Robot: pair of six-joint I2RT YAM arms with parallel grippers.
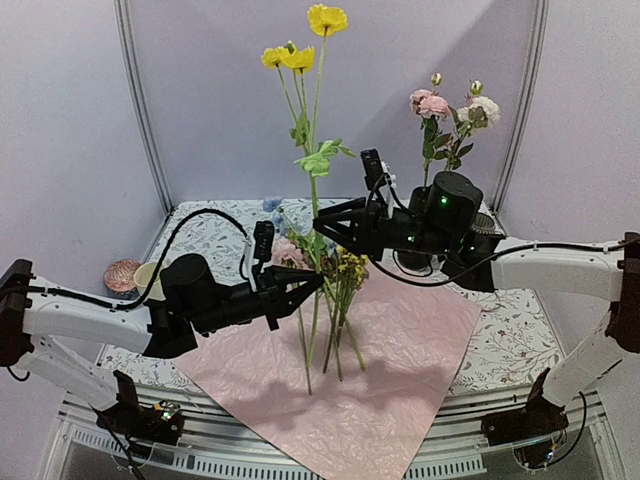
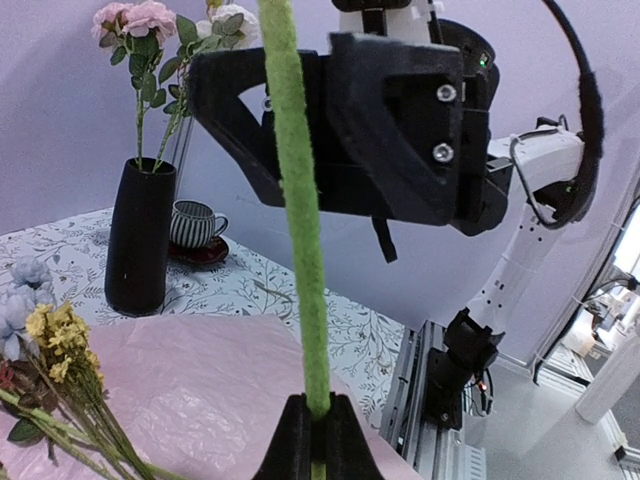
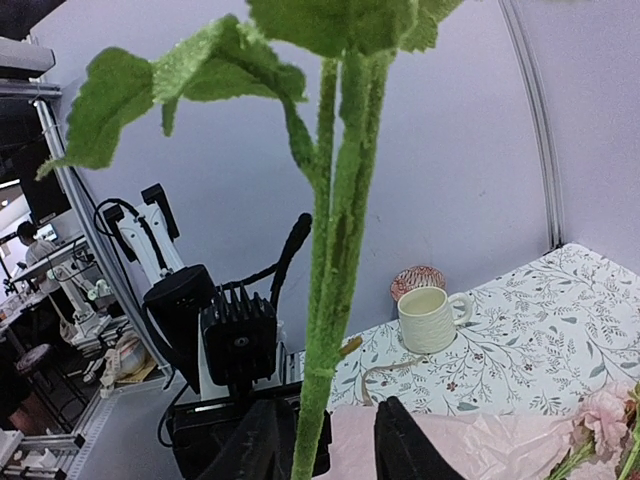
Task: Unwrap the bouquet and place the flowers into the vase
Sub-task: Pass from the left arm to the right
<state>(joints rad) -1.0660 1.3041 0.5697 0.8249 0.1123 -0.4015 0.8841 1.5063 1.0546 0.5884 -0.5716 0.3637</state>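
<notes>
- Two arms meet over a sheet of pink wrapping paper [image 1: 400, 390], spread flat on the leaf-print tablecloth [image 1: 510, 340], one corner reaching the table's near edge.
- On the paper lie the loose flowers [image 2: 60, 385], with small yellow, pale blue and pink heads, their stems pointing toward the table's near edge.
- The left gripper [image 2: 318, 410] is clenched on one fuzzy green stem [image 2: 300, 220] and holds it upright above the paper.
- Higher on that stem, the right gripper [image 3: 328, 410] has its jaws apart on either side of it. A gap shows on one side; on the other the stem may be brushing the finger, though the view is too tight to be sure.
- The stem rises past green leaves to yellow blooms [image 1: 327, 18] well above both arms.
- Farther back on the right stands the black vase [image 2: 140, 240], upright, with pink and cream roses [image 1: 433, 104] in it.
- Just beside the vase sits a striped cup [image 2: 192, 222] on a red saucer [image 2: 205, 252].
</notes>
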